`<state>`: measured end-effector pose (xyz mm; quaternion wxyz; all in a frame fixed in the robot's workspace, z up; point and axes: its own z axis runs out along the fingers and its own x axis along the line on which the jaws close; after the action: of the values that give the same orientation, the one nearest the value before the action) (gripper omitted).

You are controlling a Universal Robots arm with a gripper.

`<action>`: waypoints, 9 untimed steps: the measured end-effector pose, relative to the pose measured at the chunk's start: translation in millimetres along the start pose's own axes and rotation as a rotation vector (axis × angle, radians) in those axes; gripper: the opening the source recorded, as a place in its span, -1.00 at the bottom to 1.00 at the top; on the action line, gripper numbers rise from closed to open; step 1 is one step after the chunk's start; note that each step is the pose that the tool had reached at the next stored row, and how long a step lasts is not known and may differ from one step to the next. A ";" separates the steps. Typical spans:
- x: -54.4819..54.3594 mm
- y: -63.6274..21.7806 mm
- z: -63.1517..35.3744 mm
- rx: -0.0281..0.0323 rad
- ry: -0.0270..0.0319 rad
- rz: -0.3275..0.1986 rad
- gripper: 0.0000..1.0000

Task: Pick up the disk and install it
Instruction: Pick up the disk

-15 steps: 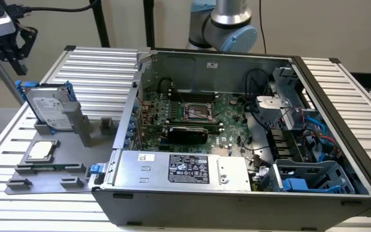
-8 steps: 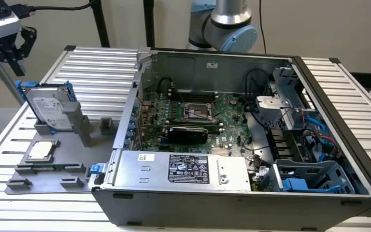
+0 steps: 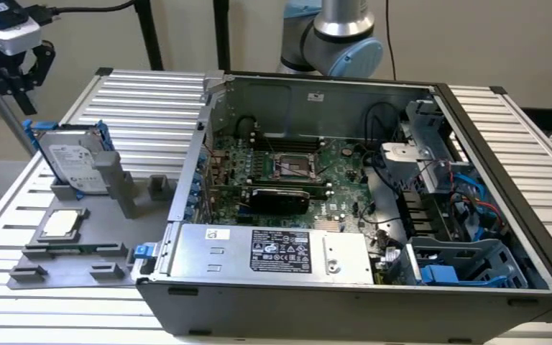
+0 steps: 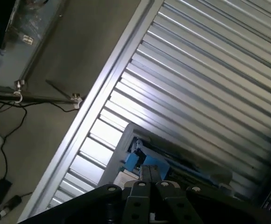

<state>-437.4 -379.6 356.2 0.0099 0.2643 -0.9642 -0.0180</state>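
You are looking at an open computer case [image 3: 353, 305] lying on a slatted metal counter [image 3: 152, 93]. Inside the case are a green motherboard [image 3: 338, 162], a grey power supply with a black label [image 3: 267, 250] along the near wall, and a blue plastic cage [image 3: 468, 262] in the near corner. Just beside the case, on the exterior view's left, a grey fixture tray [image 3: 75, 264] holds a small square silver chip [image 3: 60, 224].

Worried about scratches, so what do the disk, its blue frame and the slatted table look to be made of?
The disk: silver-grey metal casing, judging by its dull sheen, with a white paper-like label. Its frame: bright blue, matte, probably moulded plastic. The table: pale ribbed slats with bright glints, likely aluminium.
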 end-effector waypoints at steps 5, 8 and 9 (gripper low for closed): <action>0.0 0.0 0.4 0.0013 0.0028 -0.091 -1.00; 0.0 0.0 0.4 0.0021 0.0048 -0.145 -1.00; 0.0 0.0 0.4 0.0024 0.0054 -0.165 -1.00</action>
<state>-437.4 -379.6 355.7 0.0107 0.3428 -0.9392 -0.0169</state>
